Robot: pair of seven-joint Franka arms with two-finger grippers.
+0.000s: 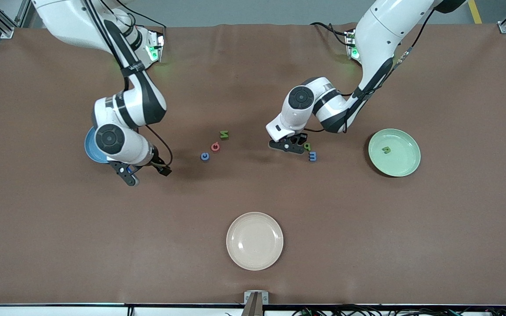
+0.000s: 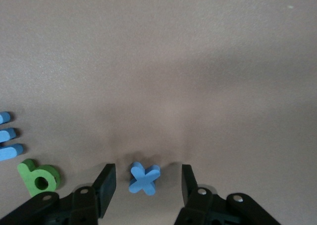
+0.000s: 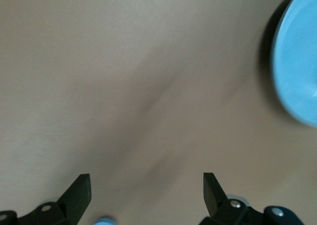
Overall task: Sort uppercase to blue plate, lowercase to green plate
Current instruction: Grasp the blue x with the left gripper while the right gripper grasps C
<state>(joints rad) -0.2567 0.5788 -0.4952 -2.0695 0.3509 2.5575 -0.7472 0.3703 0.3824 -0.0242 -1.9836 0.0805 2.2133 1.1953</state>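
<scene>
My left gripper is open and low at the table, its fingers on either side of the blue x; it is also in the left wrist view. The green q and blue m lie just beside it, and both show in the left wrist view, the q and the m. The green u lies in the green plate. The green N, red Q and blue C lie mid-table. My right gripper is open and empty beside the blue plate, which the arm mostly covers. The B is hidden.
A cream plate sits near the table's front edge, nearer the front camera than the letters. The blue plate's rim shows in the right wrist view, off to one side of the open right gripper.
</scene>
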